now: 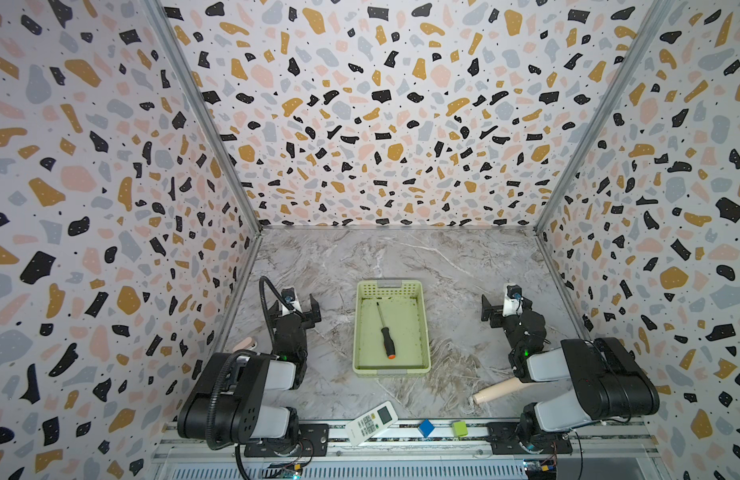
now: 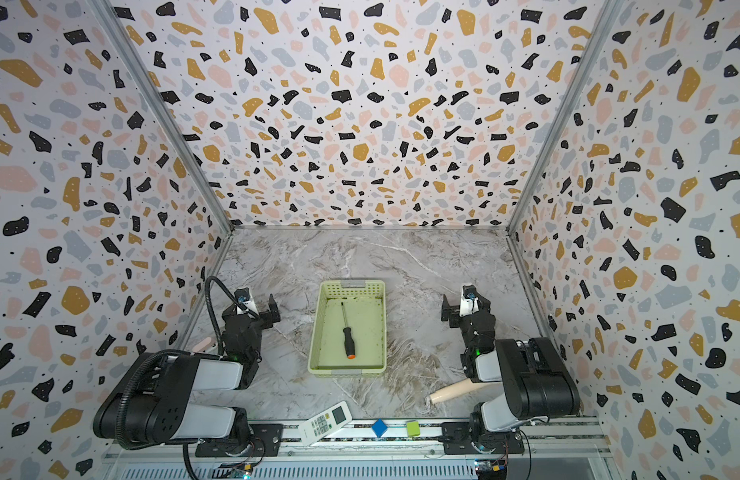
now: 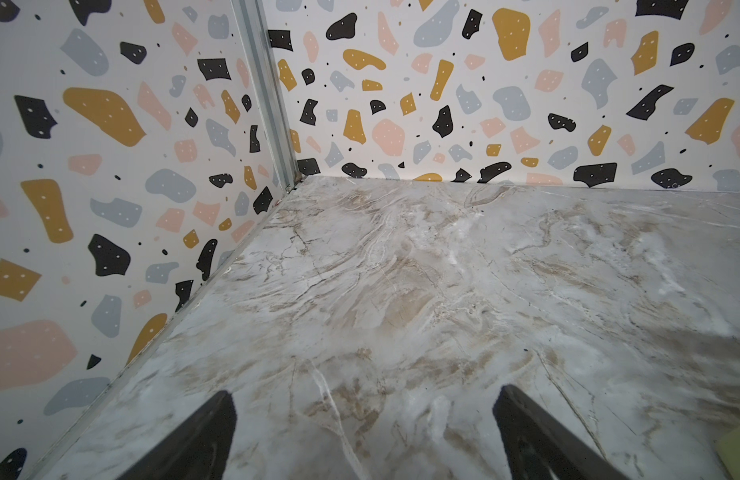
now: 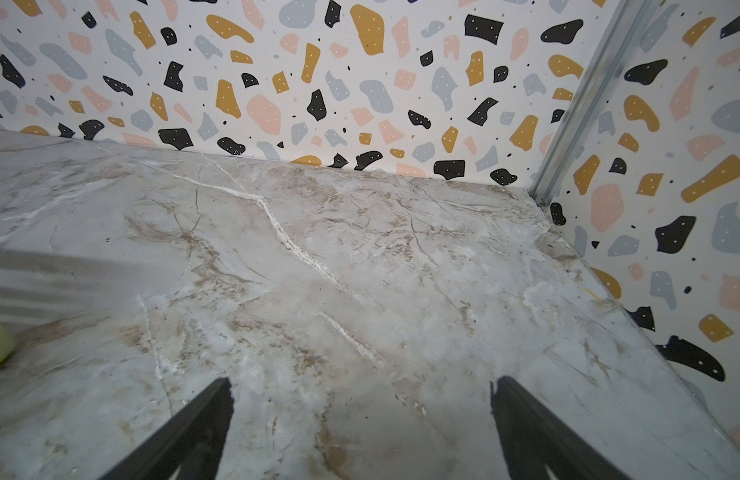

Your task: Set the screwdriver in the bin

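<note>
Lying flat on the bin's smooth pale-green floor, inside its lattice walls, the screwdriver shows a thin dark shaft, a black handle and an orange cap. My left claw and right claw flank the bin over the veined marble tabletop, black fingers spread wide, holding nothing.

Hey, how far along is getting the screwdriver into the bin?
Looks done: the screwdriver lies flat on the floor of the bin. Nothing is in hand: the left gripper and the right gripper are open and empty, parked either side of the bin. Nothing appears left to do.
</note>
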Robot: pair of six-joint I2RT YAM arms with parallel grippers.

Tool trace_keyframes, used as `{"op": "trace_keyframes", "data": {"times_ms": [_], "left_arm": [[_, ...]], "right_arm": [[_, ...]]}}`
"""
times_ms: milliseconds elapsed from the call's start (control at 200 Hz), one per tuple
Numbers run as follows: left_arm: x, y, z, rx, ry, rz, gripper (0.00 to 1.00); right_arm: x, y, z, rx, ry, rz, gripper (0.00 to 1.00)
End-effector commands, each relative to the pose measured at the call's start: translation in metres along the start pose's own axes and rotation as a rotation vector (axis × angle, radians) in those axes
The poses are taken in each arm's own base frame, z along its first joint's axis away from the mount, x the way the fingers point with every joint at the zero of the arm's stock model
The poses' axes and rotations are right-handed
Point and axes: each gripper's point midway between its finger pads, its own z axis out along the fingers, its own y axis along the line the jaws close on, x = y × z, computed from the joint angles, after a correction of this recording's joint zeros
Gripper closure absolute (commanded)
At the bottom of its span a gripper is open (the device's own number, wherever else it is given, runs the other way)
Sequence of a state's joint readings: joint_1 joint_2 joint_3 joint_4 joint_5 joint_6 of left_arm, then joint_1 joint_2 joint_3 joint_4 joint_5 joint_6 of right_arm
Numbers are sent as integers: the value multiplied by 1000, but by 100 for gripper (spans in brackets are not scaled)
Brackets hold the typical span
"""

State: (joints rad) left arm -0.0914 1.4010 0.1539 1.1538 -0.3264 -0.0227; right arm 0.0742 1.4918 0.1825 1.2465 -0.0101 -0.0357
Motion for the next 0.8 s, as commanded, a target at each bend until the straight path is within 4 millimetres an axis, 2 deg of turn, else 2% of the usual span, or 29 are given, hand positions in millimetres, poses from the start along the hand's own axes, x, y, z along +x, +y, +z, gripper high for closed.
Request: {"op": "trace_keyframes", "data": {"times_ms": [0, 796], "left_arm": [[-17, 0, 2, -1, -59, -23, 0], [-17, 0, 2, -1, -58, -23, 0]], "right_arm": [[-11, 1, 4, -6, -29, -7, 1], [-11, 0, 6, -16, -25, -3, 1]]}}
